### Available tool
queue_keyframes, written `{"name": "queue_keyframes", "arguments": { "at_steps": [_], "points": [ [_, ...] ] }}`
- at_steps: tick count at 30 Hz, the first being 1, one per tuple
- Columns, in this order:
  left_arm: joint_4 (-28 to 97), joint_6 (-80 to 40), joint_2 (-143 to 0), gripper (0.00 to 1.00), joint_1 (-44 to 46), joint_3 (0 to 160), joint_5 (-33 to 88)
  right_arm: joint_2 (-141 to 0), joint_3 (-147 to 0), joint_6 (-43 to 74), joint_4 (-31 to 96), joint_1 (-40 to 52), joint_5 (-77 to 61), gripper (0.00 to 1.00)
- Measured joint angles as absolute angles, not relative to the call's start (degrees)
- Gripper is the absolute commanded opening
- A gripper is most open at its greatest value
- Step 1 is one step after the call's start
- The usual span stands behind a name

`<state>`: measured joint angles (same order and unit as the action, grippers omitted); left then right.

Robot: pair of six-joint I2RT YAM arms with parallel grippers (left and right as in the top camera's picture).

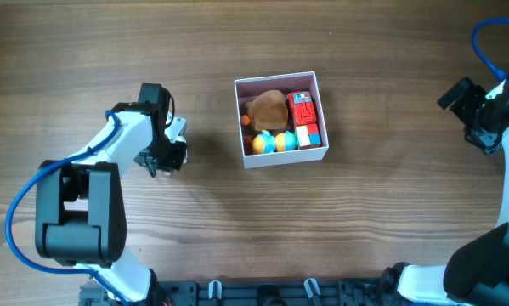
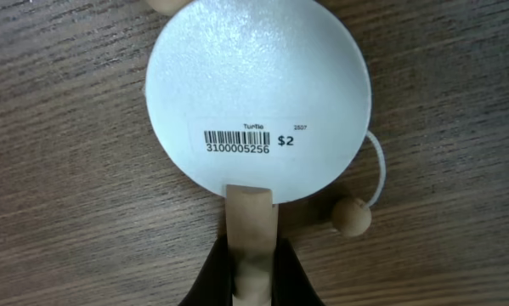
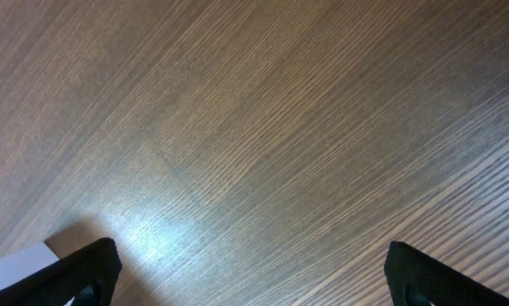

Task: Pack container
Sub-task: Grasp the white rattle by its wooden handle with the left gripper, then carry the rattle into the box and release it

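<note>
Slip risk: left gripper clamped only on thin tan tab of turtle toy; disc may swing, drop. Container centre of overhead frame, nearly full; wide disc may catch rim. Bead on string may snag. Right gripper spread wide, empty.

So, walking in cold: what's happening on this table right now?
Two robot arms are packing a box. Several small toys sit inside it. The left end effector looks closed on a tan tab of a price-tagged turtle toy, left of the box and not yet in it. The right end effector hangs open over the table, far right, holding nothing.
</note>
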<state>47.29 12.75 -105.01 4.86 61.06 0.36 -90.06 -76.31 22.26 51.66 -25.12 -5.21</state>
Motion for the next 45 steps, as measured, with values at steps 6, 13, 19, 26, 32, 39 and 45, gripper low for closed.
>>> {"name": "queue_keyframes", "arguments": {
  "at_steps": [6,13,19,26,32,39,45],
  "points": [
    [53.4,11.2,-105.0,0.04,4.9,62.0,0.4,-90.1,-76.3,22.3,51.6,-25.1,-5.2,1.00],
    [65.9,6.1,-104.4,0.04,6.5,75.0,0.8,-90.1,-76.3,22.3,51.6,-25.1,-5.4,1.00],
    [69.8,2.4,-101.1,0.04,13.1,89.5,8.8,-90.1,-76.3,22.3,51.5,-25.1,-5.4,1.00],
    [61.3,-0.4,-98.4,0.04,26.1,92.9,15.2,-90.1,-76.3,22.3,51.6,-25.1,-5.5,1.00],
    [55.0,-6.3,-100.9,0.04,36.9,92.9,13.4,-90.1,-76.3,22.3,51.6,-25.1,-5.6,1.00],
    [54.3,-14.9,-109.1,0.04,41.1,92.9,5.8,-90.1,-76.3,22.3,51.6,-25.1,-5.6,1.00],
    [53.7,-17.3,-114.2,0.04,41.1,92.9,3.3,-90.1,-76.3,22.3,51.6,-25.1,-5.6,1.00]
  ]
}}
